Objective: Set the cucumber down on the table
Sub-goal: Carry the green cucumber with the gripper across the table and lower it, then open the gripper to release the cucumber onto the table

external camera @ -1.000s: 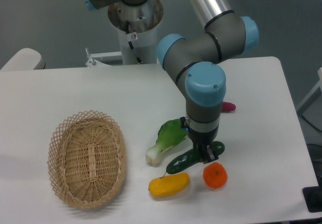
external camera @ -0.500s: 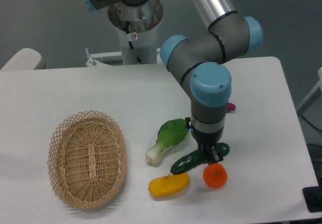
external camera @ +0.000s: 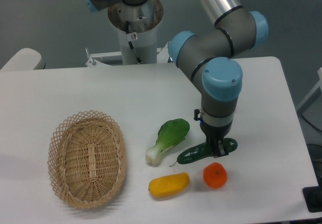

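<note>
A slim dark green cucumber (external camera: pixel 192 155) hangs well above the white table (external camera: pixel 75 90), right of the bok choy and above the yellow fruit. My gripper (external camera: pixel 217 151) points straight down and is shut on the cucumber near its right half. The cucumber's right end (external camera: pixel 229 145) pokes out past the fingers. It does not touch the tabletop.
A light-green bok choy (external camera: pixel 168 139) lies left of the cucumber. A yellow fruit (external camera: pixel 169 183) and an orange (external camera: pixel 215 175) sit just in front of it. An oval wicker basket (external camera: pixel 87 157) stands at the front left. The arm's base (external camera: pixel 135 22) rises at the back.
The gripper has carried the cucumber to the right and slightly back, away from the yellow fruit. The magenta eggplant is now hidden behind the arm.
</note>
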### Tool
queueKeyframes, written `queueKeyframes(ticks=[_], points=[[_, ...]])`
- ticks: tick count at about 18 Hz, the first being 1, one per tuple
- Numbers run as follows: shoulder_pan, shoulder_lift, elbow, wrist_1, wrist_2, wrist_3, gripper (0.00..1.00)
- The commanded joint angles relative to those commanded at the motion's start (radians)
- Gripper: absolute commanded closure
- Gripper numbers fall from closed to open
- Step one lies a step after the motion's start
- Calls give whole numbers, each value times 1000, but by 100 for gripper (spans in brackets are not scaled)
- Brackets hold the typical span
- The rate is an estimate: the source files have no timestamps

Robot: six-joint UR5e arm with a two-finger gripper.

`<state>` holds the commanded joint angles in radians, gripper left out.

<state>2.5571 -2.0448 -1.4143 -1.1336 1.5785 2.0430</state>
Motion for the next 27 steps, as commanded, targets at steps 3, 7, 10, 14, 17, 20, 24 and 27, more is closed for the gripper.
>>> queueKeyframes(ticks=[3,7,10,14,17,20,24,27], points=[[31,-21,-2,2,0,48,61],[58,-70,0,73,2,54,61],[72,-90,0,84,3,63,61],[87,-94,-43,87,21,63,61],[95,-92,-71,86,43,63,61],[94,-89,-118,95,49,46,60],[91,-84,-155,123,49,30,60],[88,-83,-172,126,48,0,60]])
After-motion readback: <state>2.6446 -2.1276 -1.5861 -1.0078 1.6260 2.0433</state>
